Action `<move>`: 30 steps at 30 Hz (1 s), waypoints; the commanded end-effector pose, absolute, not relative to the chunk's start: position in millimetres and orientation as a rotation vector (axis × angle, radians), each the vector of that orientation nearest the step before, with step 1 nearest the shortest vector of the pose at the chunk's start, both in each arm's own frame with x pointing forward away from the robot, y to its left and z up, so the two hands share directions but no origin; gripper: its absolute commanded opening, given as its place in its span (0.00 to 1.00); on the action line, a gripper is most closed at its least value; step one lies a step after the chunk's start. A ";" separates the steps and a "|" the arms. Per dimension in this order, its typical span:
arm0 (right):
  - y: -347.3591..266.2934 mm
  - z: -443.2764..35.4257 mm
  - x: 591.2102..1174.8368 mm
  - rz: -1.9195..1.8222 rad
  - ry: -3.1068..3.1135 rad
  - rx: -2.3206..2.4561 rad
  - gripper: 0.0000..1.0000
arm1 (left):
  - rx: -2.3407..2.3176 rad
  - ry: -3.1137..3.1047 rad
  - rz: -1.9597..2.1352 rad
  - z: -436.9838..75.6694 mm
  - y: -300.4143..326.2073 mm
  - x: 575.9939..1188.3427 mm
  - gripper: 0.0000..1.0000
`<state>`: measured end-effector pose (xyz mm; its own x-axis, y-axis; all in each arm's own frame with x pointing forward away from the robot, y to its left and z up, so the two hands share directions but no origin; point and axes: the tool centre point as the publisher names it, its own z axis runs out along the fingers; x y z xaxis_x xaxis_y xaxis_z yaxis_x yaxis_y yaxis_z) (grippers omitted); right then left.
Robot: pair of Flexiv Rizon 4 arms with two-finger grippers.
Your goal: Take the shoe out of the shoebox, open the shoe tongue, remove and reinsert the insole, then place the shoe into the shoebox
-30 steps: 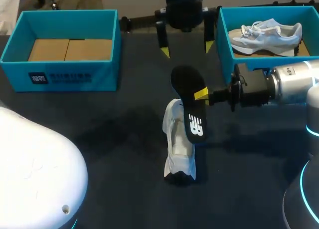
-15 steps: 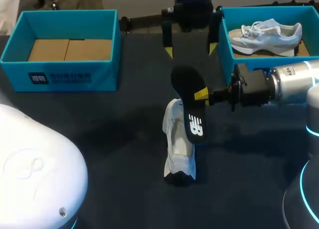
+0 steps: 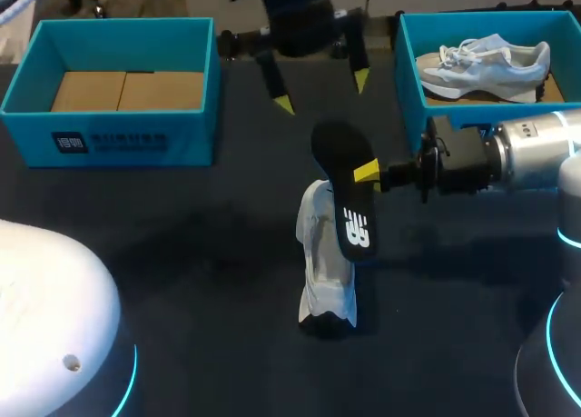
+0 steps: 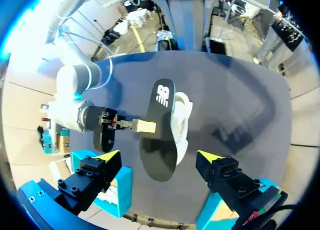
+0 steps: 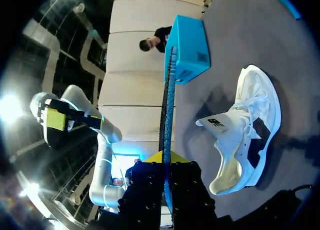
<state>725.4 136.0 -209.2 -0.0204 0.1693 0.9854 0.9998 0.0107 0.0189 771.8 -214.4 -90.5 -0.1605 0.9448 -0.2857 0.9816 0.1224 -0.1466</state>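
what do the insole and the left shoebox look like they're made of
The insole: thin, matte black, probably foam with a fabric face; edge-on in the right wrist view it is a slim, finely textured strip. The left shoebox: likely cardboard, with smooth blue walls and plain brown flaps on its floor.

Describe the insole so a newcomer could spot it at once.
On the dark table, find the white shoe lying at its middle. Right by it, the right gripper holds the insole: the only flat black piece, marked with a white logo.
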 end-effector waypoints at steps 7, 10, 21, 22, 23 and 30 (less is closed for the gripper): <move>137.5 -209.5 724.8 -1.132 -1.353 -1.320 0.00 | 1.362 1.799 -1.049 -97.5 -187.5 762.8 1.00; 137.5 -209.5 724.8 -1.132 -1.353 -1.320 0.00 | 1.297 1.767 -1.110 -99.1 -186.9 759.8 1.00; 137.5 -209.5 724.8 -1.132 -1.353 -1.320 0.00 | 1.373 1.716 -1.172 -96.8 -181.6 754.8 1.00; 137.5 -209.5 724.8 -1.132 -1.353 -1.320 0.00 | 1.373 1.716 -1.172 -96.8 -181.6 754.8 1.00; 137.5 -209.5 724.8 -1.132 -1.353 -1.320 0.00 | 1.373 1.716 -1.172 -96.8 -181.6 754.8 1.00; 137.5 -209.5 724.8 -1.132 -1.353 -1.320 0.00 | 1.222 1.646 -1.246 -116.9 -169.8 744.3 1.00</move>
<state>725.4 136.2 -209.3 -0.0204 0.1691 0.9854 0.9998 0.0107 0.0189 752.4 -179.7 -106.9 -0.2678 0.5727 -0.7748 0.9588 0.0796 -0.2725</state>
